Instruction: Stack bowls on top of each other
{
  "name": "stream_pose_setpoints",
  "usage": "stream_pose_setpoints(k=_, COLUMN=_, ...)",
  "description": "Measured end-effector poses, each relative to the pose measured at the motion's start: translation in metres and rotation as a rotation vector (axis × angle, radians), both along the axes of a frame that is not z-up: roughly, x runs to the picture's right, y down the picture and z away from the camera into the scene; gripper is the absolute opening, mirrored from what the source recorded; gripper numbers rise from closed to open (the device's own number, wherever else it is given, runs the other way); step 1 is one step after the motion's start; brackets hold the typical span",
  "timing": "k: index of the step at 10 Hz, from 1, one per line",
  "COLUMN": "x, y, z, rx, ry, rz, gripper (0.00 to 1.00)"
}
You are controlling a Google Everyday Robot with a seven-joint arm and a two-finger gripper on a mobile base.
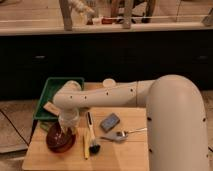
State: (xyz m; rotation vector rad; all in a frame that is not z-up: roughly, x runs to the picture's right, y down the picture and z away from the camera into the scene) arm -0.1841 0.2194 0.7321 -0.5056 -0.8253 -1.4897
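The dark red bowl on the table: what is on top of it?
The hand is at the bowl's rear right rim. Whether a second bowl lies inside it cannot be seen.

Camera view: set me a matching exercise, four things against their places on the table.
Things:
1 pincer
2 green tray
3 brush
4 spoon

Places:
A table's rear left
B in front of the grey block
C over the red bowl
D between red bowl and grey block

Pairs: 1-C, 2-A, 3-D, 4-B.
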Motion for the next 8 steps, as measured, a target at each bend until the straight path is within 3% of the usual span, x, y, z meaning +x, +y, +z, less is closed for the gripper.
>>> stream_pose_setpoints(k=8, x=0.0048, y=-0.0034, z=0.0035, rx=-0.01, ry=0.006, rz=-0.002, gripper=0.8)
